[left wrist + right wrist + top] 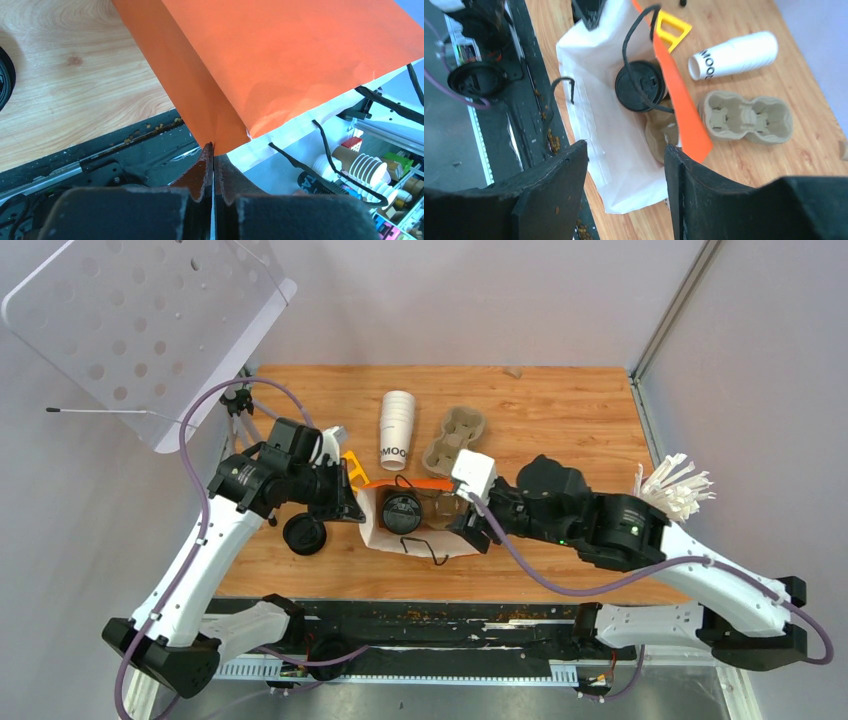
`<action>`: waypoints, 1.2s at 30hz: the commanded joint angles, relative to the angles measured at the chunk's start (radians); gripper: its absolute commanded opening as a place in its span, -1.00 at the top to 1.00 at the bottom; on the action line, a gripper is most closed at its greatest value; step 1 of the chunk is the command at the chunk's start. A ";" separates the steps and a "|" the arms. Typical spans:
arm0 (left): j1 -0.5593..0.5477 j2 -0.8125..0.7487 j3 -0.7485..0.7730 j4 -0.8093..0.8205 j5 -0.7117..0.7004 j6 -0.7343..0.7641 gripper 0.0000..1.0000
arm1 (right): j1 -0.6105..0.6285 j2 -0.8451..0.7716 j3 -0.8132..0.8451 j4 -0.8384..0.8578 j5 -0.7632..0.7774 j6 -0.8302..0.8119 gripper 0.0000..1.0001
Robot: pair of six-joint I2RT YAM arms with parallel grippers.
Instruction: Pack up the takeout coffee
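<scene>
The takeout coffee (402,512) stands inside an orange paper bag (420,483) with a white inside, and only its round black lid (640,86) shows. A brown cardboard carrier (663,135) sits in the bag beside it. My left gripper (352,508) is shut on the bag's left edge, with the orange paper (280,60) pinched at the fingertips of that gripper (212,147). My right gripper (470,530) hangs open over the bag's right end. Nothing lies between the fingers of the right gripper (625,147), and the bag's white lining (614,145) shows below them.
A stack of lidless white cups (396,428) lies on its side behind the bag, next to a second cardboard carrier (455,437). A loose black lid (304,535) lies left of the bag. A yellow plastic piece (355,468) and white stirrers (675,487) are nearby.
</scene>
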 commanded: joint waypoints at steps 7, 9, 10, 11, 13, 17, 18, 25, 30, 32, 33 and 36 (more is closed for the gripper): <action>-0.003 0.024 0.053 0.030 -0.002 0.025 1.00 | -0.027 0.049 0.221 0.023 0.239 0.009 -0.26; -0.003 0.026 0.053 0.031 0.002 0.028 1.00 | -0.115 0.117 0.269 -0.007 0.253 0.025 -0.26; -0.003 0.029 0.052 0.031 0.003 0.029 1.00 | -0.166 0.145 0.310 -0.028 0.242 0.043 -0.26; -0.003 0.030 0.054 0.031 0.004 0.029 1.00 | -0.216 0.168 0.332 -0.043 0.230 0.065 -0.26; -0.003 0.030 0.056 0.028 0.005 0.032 1.00 | -0.317 0.202 0.356 -0.064 0.193 0.124 -0.27; -0.003 0.018 0.056 0.018 -0.003 0.034 1.00 | -0.470 0.206 0.287 -0.074 0.143 0.208 -0.35; -0.003 0.014 0.057 0.013 -0.007 0.035 1.00 | -0.493 0.198 0.247 -0.070 0.137 0.236 -0.41; -0.003 0.007 0.080 -0.031 -0.026 0.058 1.00 | -0.588 0.119 -0.048 -0.050 0.121 0.421 -0.62; -0.003 -0.007 0.079 -0.051 -0.032 0.066 1.00 | -0.591 0.069 -0.214 0.004 0.114 0.474 -0.69; -0.003 -0.008 0.077 -0.054 -0.026 0.068 1.00 | -0.592 0.058 -0.262 0.033 0.122 0.480 -0.69; -0.003 -0.008 0.079 -0.056 -0.023 0.069 1.00 | -0.591 0.053 -0.289 0.058 0.119 0.478 -0.70; -0.003 -0.012 0.078 -0.057 -0.022 0.067 1.00 | -0.591 0.034 -0.356 0.132 0.110 0.470 -0.70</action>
